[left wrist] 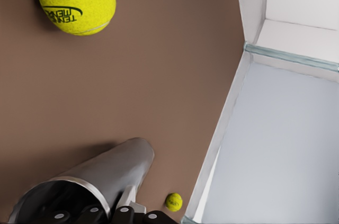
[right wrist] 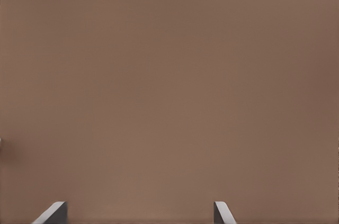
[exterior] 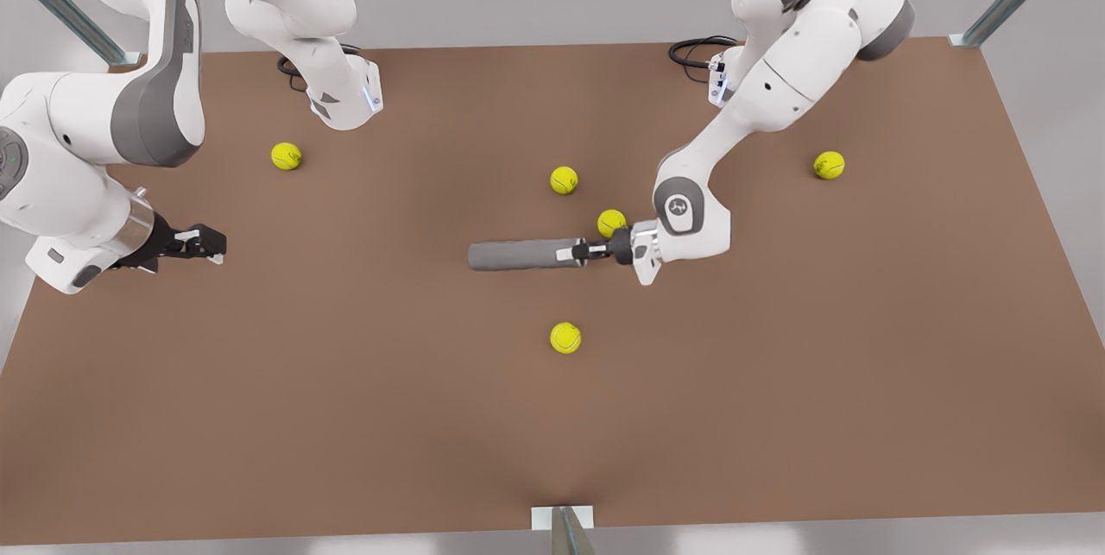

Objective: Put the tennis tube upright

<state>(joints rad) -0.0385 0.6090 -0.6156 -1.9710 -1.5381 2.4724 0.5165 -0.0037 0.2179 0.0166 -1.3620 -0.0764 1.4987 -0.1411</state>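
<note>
The tennis tube is a slim grey metallic cylinder lying flat on the brown table near its middle. My left gripper comes in low from the front view's right and is shut on the rim of the tube's hollow end. In the left wrist view the tube stretches away from that gripper, with one finger against its outer wall. My right gripper waits at the front view's left, far from the tube. It is open, with fingertips spread over bare table.
Several yellow tennis balls lie around the tube: one just behind the left gripper, one farther back, one in front. Others sit at the far left and far right. The table edge runs well away from the tube's far end.
</note>
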